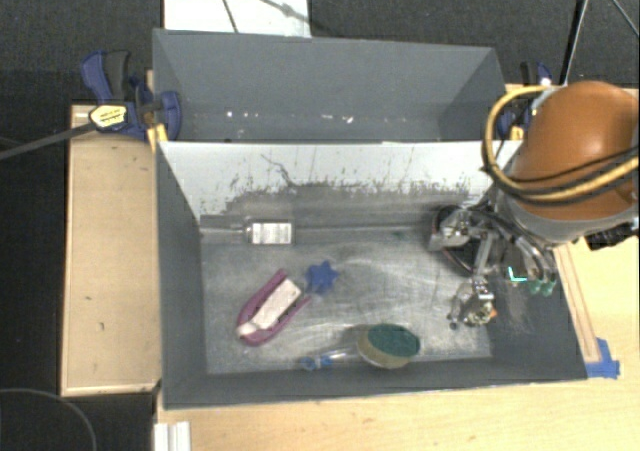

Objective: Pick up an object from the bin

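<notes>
So here's what we've got: the pincer (472, 311) sits low over the right side of the bin (183, 269), above a bare scratched patch of floor, with the arm's orange cover (585, 134) bulging over the right rim. We honestly can't tell how far open the pincer is, or whether it has hold of anything; that bit is just too cluttered to make out.

The closest thing to it is a round green disc (390, 344), lying flat down and to the left near the front wall, clearly apart from the pincer. Just left of the disc we see a small clear stick with a blue end (320, 362), lying along the front wall.

Further left there's a long purple and white thing (268, 309), its long axis running from lower left to upper right, with a little blue piece (321, 277) just beside its upper end. A short silvery cylinder (268, 232) lies sideways along the back wall. It has a pale label, but we can't read any writing on it.
</notes>
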Available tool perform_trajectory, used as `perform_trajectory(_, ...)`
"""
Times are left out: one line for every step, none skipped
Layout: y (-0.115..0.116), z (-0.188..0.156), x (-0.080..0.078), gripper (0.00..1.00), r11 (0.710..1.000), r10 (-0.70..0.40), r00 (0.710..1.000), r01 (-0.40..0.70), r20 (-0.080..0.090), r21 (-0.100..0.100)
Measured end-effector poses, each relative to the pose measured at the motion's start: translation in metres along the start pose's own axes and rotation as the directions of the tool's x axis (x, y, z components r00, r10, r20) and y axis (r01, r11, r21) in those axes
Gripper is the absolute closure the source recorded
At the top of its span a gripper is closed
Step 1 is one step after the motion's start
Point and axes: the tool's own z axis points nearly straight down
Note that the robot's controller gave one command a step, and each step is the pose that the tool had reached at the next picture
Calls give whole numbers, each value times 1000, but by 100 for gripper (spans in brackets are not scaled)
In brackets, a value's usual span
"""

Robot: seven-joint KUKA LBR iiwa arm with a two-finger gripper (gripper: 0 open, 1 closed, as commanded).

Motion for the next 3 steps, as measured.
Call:
perform_trajectory(38,115,-24,0,965,-262,965,262,0,-1)
perform_trajectory(0,153,4,0,728,-685,728,685,20,14)
perform_trajectory(63,153,-12,0,764,-646,764,646,9,6)
